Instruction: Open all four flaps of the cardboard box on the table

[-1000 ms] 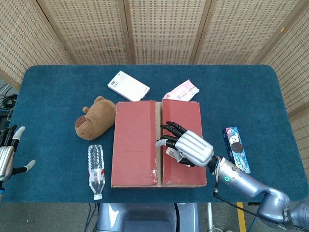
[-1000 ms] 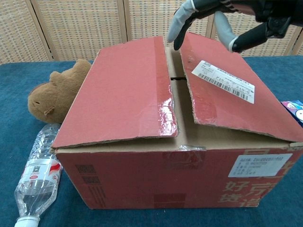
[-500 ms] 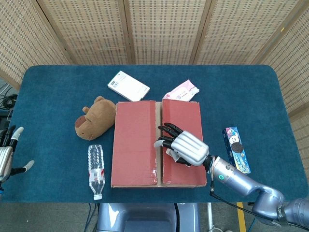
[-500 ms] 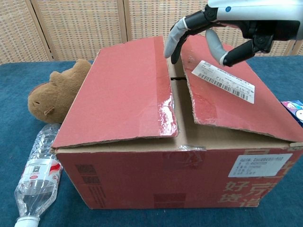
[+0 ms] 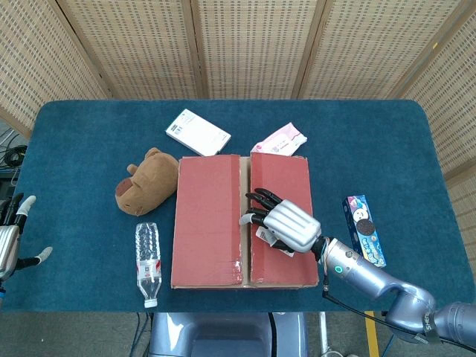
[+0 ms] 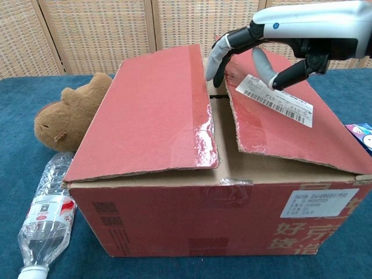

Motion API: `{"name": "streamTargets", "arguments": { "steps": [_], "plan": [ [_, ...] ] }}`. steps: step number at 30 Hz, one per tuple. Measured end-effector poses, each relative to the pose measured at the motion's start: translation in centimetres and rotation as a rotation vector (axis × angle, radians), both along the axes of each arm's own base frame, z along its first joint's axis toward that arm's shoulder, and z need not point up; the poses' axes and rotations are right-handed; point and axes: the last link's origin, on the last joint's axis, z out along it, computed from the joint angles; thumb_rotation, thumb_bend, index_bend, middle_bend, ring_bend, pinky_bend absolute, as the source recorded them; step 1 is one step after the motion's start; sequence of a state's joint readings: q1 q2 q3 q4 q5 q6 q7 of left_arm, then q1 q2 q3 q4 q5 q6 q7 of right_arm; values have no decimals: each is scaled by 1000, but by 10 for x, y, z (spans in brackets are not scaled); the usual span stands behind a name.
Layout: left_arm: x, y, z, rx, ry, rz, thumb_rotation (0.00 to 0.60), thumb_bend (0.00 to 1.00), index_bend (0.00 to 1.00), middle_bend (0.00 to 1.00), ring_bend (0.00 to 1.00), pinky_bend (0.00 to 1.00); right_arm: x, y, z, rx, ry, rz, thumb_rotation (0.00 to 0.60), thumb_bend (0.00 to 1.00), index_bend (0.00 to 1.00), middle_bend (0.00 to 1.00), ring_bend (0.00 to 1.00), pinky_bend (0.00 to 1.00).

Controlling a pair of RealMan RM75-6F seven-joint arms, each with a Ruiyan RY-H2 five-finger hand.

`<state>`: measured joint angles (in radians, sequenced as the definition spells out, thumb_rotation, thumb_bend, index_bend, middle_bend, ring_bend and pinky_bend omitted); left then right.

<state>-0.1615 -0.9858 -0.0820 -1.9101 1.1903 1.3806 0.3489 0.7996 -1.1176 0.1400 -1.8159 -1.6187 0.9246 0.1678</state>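
Observation:
The red cardboard box [image 5: 208, 223] [image 6: 192, 203] stands mid-table. Its left flap [image 5: 207, 186] [image 6: 151, 116] and right flap [image 5: 286, 175] [image 6: 279, 139] lie nearly closed, slightly raised, with a narrow gap along the seam. A white label sits on the right flap. My right hand [image 5: 286, 225] [image 6: 279, 35] hovers low over the right flap, fingers spread and holding nothing, fingertips [image 6: 212, 64] at the flap's inner edge by the seam. Whether they touch the cardboard I cannot tell. My left hand [image 5: 9, 238] waits at the table's far left edge, fingers apart and empty.
A brown plush animal [image 5: 145, 182] [image 6: 67, 116] lies against the box's left side, with a water bottle [image 5: 148, 262] [image 6: 43, 215] in front of it. Behind the box are a white carton [image 5: 197, 132] and a pink packet [image 5: 280, 140]. A cookie pack [image 5: 364, 230] lies right.
My right hand has come down closer to the right flap, its fingertips now at the seam. The flaps and the left hand have barely moved.

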Motion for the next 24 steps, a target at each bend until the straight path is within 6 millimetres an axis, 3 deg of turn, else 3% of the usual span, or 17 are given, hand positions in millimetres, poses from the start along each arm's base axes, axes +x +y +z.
{"name": "streamTargets", "arguments": {
  "steps": [11, 24],
  "plan": [
    [-1, 0, 0, 3, 1, -2, 514, 221, 25, 0, 0, 0, -3, -2, 4, -21, 3, 3, 600, 1000, 302, 488, 70, 44],
    [2, 1, 3, 14, 3, -17, 515, 221, 25, 0, 0, 0, -5, -2, 27, -76, 36, 26, 600, 1000, 302, 504, 86, 44]
  ]
}}
